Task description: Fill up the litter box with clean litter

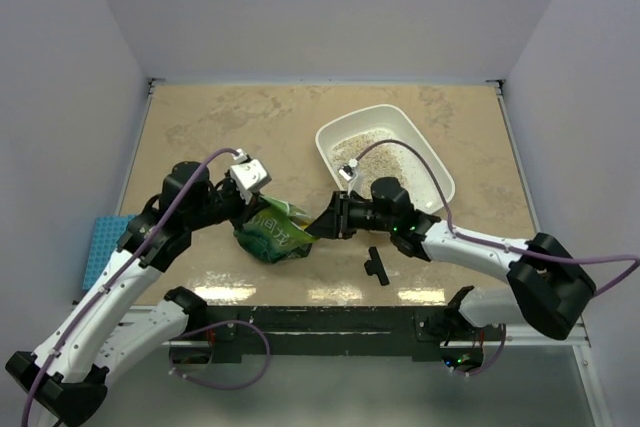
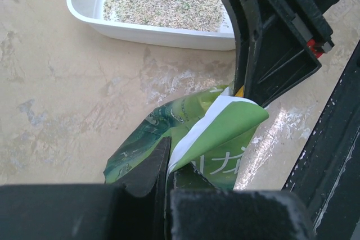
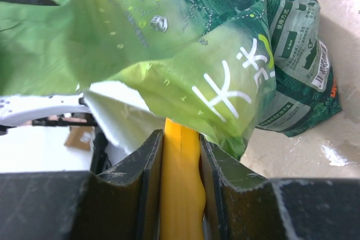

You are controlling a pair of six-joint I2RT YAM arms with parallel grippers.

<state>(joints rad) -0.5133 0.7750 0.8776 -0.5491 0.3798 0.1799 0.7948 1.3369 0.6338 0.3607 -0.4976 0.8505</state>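
Left fingers (image 2: 147,168) clamp the bag, right fingers (image 3: 142,186) a yellow handle.

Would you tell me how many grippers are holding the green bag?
1: the left gripper pinches the green bag on its left; the right gripper clamps a yellow handle on the right.

surface: mottled tan table (image 1: 200,127), pale smeary patches toward the front | back right: white litter box (image 1: 328,155) sitting flat on it | front middle: crinkly green bag (image 1: 275,237) slumped on it | near the bag's right, not touching: little black T-shaped bit (image 1: 377,267)
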